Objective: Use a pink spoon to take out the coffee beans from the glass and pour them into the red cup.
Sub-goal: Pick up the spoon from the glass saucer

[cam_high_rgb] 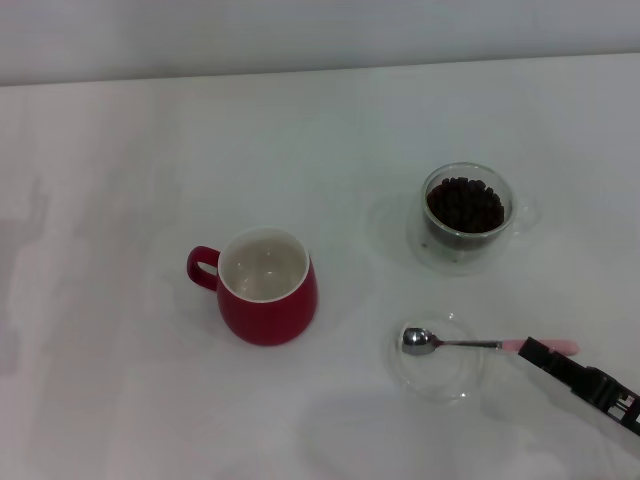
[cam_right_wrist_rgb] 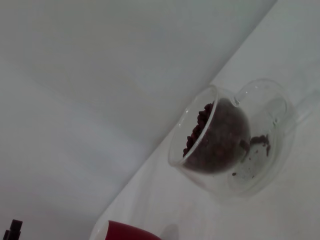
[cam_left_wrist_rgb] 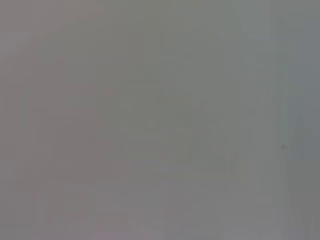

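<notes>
One right gripper [cam_high_rgb: 540,350] seemingly touches pink spoon [cam_high_rgb: 470,343].

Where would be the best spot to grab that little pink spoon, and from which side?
Probably the slim pink handle of the pink spoon, from the robot's right. It lies flat, its metal bowl resting in the shallow glass dish and its handle sticking out over the rim toward the right gripper, already at its tip.
</notes>
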`<state>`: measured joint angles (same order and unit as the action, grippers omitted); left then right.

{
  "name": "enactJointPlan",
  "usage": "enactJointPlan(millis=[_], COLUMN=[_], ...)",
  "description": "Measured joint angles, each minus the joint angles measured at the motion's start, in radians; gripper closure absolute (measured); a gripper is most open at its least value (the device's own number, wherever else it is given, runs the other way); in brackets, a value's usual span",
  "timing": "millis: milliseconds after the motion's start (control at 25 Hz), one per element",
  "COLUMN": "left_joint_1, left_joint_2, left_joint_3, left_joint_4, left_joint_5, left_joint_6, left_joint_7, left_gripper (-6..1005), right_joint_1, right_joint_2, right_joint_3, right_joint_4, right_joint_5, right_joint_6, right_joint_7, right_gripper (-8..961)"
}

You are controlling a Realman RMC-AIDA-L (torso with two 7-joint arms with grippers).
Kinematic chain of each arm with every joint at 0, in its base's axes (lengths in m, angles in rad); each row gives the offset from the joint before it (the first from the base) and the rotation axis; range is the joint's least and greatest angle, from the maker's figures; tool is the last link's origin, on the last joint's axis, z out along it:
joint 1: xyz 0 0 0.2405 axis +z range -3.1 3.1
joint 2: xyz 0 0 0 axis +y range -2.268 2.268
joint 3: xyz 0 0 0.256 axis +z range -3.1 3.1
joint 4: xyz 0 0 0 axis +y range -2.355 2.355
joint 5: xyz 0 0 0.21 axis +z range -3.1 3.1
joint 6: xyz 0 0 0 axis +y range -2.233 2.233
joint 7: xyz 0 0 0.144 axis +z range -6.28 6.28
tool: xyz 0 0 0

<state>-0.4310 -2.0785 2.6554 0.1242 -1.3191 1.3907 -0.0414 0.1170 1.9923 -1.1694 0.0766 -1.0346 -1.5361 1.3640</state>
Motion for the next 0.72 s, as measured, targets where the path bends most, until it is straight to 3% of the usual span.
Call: enactJointPlan(millis=[240,520,720], left_joint_1=[0.002,0.009,0.013], left_joint_2=[0.0,0.0,-0.001], left_joint_3=[0.0,0.0,0.0], left_joint_4=[0.0,0.004,0.008], left_joint_5=[0.002,0.002,0.001], left_joint_6=[0.001,0.012,0.024], left_joint_7=[0.0,-0.005,-0.005], left_gripper=[331,330,331], right_joint_1=[0.001,-0.001,0.002], right_joint_2=[-0.011,-0.058,-0.064], right_joint_3=[-0.005,0.001,0.002], right_joint_4=[-0.011,-0.024,-0.103], right_joint_5=[-0.005,0.013,0.018], right_joint_6=[-0.02,-0.112,-0.117], right_joint_7=[0.005,0.004,0.002], right_gripper=[814,814,816])
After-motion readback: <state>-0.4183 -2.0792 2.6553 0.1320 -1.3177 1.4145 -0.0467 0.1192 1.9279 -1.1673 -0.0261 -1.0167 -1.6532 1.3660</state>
